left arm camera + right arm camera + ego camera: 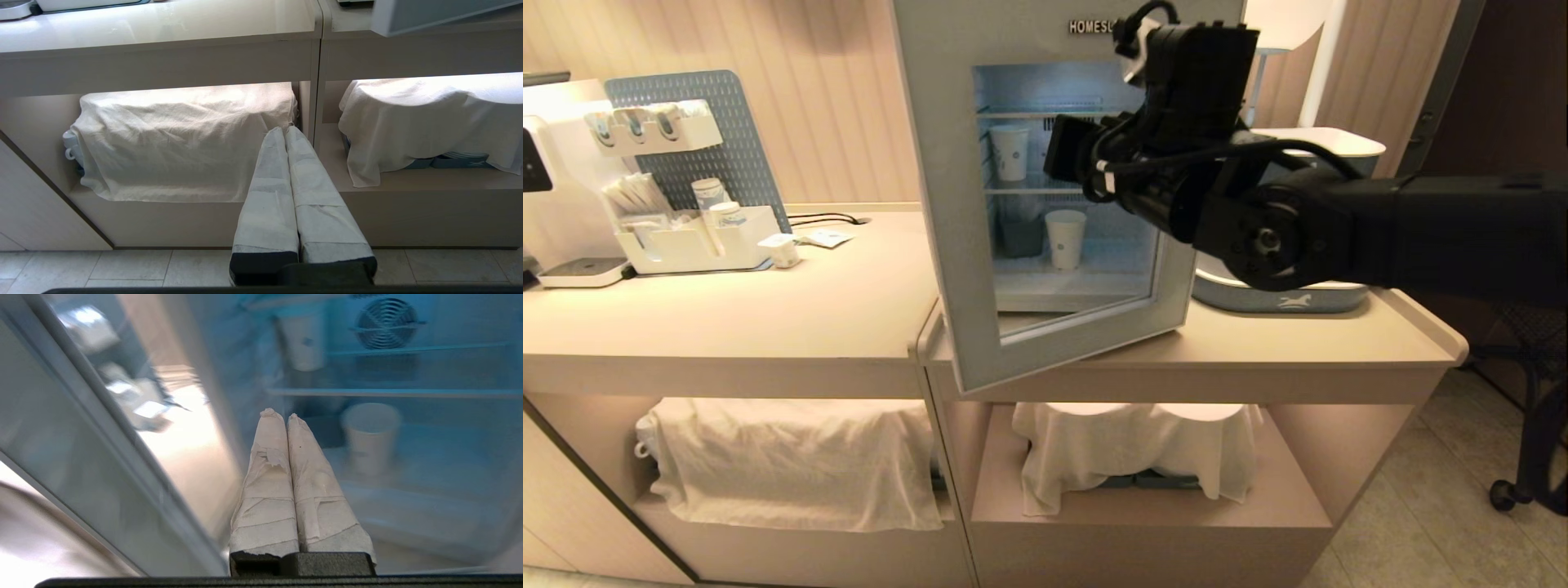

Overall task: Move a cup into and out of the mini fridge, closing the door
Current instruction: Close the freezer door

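The white mini fridge (1094, 24) stands on the counter with its door (947, 245) ajar, its left edge swung toward me. Through the glass I see one white cup (1066, 238) (369, 437) on the fridge floor and another cup (1010, 152) (302, 343) on the wire shelf above. My right arm (1192, 90) reaches in from the right across the door's front. The right gripper (282, 414) is shut and empty, pointing at the glass; contact cannot be told. The left gripper (284, 128) is shut and empty, parked low before the cabinet.
A water dispenser (547, 163), an organiser tray (686, 237) and a small creamer tub (783, 249) stand on the counter's left. A blue-and-white object (1290, 294) sits right of the fridge. White cloths (784, 457) (1135, 449) cover the lower shelves. A chair caster (1503, 494) stands at far right.
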`<state>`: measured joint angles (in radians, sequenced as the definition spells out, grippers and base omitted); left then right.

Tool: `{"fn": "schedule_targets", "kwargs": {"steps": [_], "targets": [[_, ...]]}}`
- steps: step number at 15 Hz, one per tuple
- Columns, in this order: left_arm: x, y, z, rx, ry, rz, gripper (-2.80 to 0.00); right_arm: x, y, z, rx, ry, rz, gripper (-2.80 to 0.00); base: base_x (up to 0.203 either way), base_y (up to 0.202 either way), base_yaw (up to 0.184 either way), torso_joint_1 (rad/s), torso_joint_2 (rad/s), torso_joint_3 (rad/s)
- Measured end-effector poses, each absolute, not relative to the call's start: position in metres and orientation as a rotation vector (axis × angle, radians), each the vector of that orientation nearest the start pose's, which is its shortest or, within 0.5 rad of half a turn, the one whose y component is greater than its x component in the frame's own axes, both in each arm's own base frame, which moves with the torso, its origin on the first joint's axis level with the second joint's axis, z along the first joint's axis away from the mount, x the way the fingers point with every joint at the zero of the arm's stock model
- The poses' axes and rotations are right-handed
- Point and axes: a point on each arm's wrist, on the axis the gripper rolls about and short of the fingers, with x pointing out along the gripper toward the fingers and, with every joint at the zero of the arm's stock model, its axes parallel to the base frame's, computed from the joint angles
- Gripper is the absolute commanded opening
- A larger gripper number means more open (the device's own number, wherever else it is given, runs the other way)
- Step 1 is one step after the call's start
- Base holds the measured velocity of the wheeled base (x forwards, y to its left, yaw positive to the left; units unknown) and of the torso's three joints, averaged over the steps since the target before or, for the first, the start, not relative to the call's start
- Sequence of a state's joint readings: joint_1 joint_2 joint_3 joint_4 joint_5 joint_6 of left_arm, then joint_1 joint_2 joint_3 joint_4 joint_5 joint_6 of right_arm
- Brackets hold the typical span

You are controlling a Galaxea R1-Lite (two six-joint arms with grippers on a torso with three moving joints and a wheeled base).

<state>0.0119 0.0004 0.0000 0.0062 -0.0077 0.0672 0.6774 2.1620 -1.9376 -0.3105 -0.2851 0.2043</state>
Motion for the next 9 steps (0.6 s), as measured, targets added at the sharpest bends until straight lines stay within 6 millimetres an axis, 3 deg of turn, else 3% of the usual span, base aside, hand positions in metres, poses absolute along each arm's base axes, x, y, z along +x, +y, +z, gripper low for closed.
{"fn": "schedule_targets", "kwargs": {"steps": [5, 9], "targets": [[-0.023, 0.000, 0.075, 0.067, 0.006, 0.004, -2.80, 0.405, 0.273, 0.240, 0.036, -0.029, 0.216, -2.80, 0.000, 0.000, 0.000, 0.000, 0.00, 0.000], [-0.023, 0.000, 0.075, 0.067, 0.007, 0.004, -2.80, 0.410, 0.271, 0.232, 0.023, -0.007, 0.208, -2.80, 0.000, 0.000, 0.000, 0.000, 0.00, 0.000]]}}
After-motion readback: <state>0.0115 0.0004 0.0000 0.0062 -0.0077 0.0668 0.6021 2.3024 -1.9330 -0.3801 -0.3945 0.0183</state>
